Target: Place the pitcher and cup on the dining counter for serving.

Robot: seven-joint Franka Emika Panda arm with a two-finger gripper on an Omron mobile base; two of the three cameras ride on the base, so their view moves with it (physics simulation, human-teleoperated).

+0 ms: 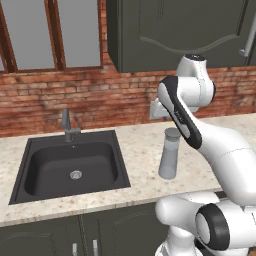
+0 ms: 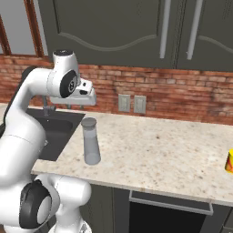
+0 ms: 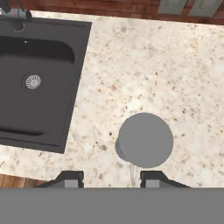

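Hand view: tall light-grey lidded pitcher (image 3: 145, 140) upright on speckled beige stone bench (image 3: 175, 78) beside dark sink (image 3: 35, 78), just ahead of parted, empty fingers (image 3: 109, 178). Best lowered straight, centred on body, below lid, before closing.

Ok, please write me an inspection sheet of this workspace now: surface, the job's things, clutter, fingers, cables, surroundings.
Surface: beige speckled sink counter along the brick wall; black sink set into it, faucet behind the basin.
Job's things: pitcher upright on the counter, right of the sink, lid on; cup far right on the same counter, at the picture's edge. Neither is on the dining counter.
Clutter: nothing seen.
Fingers: gripper above the pitcher, looking down on its lid; fingers apart, holding nothing.
Cables: nothing seen.
Surroundings: brick wall with outlets, dark upper cabinets, window at left.
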